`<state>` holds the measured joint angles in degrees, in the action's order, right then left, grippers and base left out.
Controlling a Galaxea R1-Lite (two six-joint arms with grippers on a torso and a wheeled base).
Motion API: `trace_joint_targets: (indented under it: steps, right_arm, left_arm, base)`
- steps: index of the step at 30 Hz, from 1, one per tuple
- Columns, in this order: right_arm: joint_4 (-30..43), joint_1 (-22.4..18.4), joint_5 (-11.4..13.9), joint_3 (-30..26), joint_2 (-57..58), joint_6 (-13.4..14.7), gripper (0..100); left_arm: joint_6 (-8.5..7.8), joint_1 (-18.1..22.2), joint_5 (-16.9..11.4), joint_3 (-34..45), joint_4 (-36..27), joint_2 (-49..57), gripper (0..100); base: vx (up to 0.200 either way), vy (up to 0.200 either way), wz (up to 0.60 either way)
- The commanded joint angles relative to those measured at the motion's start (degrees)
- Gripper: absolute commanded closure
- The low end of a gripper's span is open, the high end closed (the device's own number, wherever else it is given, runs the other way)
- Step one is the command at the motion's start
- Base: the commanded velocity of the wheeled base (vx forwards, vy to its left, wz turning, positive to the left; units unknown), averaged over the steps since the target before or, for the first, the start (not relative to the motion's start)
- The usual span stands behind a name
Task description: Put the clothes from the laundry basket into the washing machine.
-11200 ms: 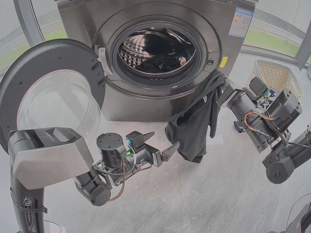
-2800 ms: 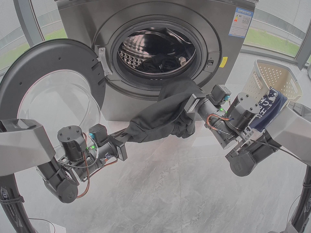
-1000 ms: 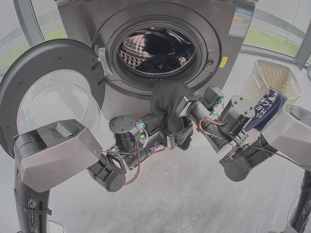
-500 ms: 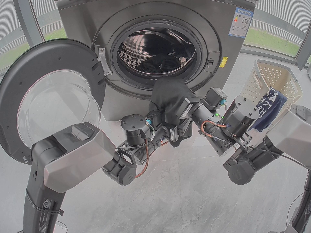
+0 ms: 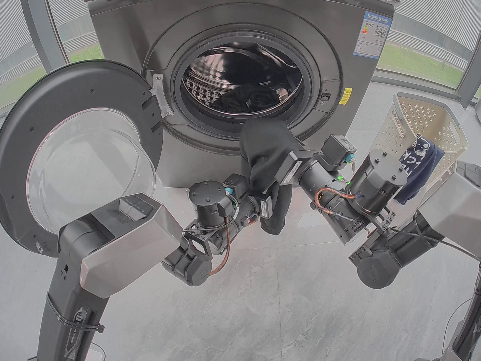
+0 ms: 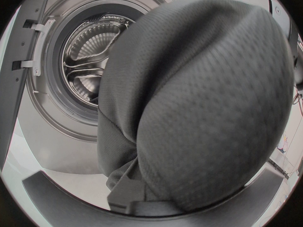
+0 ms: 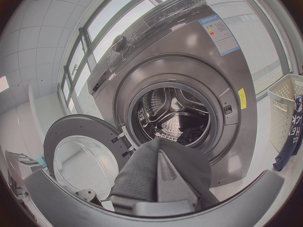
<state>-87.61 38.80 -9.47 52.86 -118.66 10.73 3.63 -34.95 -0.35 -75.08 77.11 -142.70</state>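
Both arms were extended forward, wrists set close together; the right gripper was clamped on the dark garment, the left gripper positioned just below.

A pale grey, marble-veined tiled floor carries the silver washing machine at its far side, door swung open, and a cream perforated laundry basket just beside it at the far right.
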Motion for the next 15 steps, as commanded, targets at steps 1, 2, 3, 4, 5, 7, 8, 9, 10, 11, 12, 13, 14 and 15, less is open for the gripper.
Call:
trace_joint_targets:
  steps: [1,2,3,4,5,7,8,9,10,11,12,13,14,15]
  right_arm:
    - [-0.2,-1.2,0.1,-1.0,0.7,0.1,100]
    - [-0.2,-2.0,0.0,-1.6,1.2,0.3,100]
    - [-0.3,-2.9,0.1,-2.3,1.3,0.8,100]
    - [-0.3,-3.6,0.1,-3.2,1.2,1.1,100]
    - [-0.3,-3.8,0.1,-3.5,1.2,1.2,100]
    - [-0.5,-5.5,0.1,-5.3,0.8,1.4,100]
    - [-0.5,-6.0,0.2,-6.0,0.7,1.4,100]
    - [-0.5,-6.5,0.2,-6.6,0.3,1.6,100]
    - [-0.5,-6.7,0.2,-6.9,-0.3,1.8,100]
    - [-0.5,-6.8,0.2,-7.0,-1.2,1.8,100]
    - [-0.5,-6.8,0.2,-7.0,-2.1,1.8,100]
    - [-0.5,-6.8,0.2,-6.9,-2.7,1.9,100]
    - [-0.5,-6.8,0.2,-6.9,-2.9,1.8,100]
    - [-0.5,-6.8,0.2,-6.9,-2.9,1.8,100]
  left_arm:
    - [0.15,1.4,0.1,0.0,0.7,0.1,100]
    - [0.15,1.8,0.1,0.0,1.0,0.4,100]
    - [0.23,2.3,0.2,0.0,1.1,0.8,100]
    - [0.32,2.8,0.2,0.0,1.1,1.5,100]
    - [0.32,2.9,0.2,0.1,1.1,1.8,100]
    - [0.85,3.1,0.6,0.9,1.0,4.5,100]
    - [1.29,3.1,0.7,1.2,1.0,5.4,100]
    - [1.9,2.9,0.8,1.4,0.9,6.6,100]
    - [2.26,2.6,0.8,1.9,0.7,7.6,100]
    - [2.61,2.5,0.9,2.5,0.4,8.8,100]
    - [2.87,2.3,0.9,3.2,0.2,10.1,100]
    - [3.13,1.8,0.8,3.7,0.2,11.0,100]
    - [3.22,1.6,0.9,3.9,0.2,11.2,100]
    - [3.22,1.6,0.9,3.9,0.2,11.2,100]
  base:
    - [0.0,0.0,0.0]
    - [0.0,0.0,0.0]
    - [0.0,0.0,0.0]
    - [0.0,0.0,0.0]
    - [0.0,0.0,0.0]
    - [0.0,0.0,0.0]
    - [0.0,0.0,0.0]
    - [0.0,0.0,0.0]
    - [0.0,0.0,0.0]
    - [0.0,0.0,0.0]
    - [0.0,0.0,0.0]
    - [0.0,0.0,0.0]
    - [0.0,0.0,0.0]
    - [0.0,0.0,0.0]
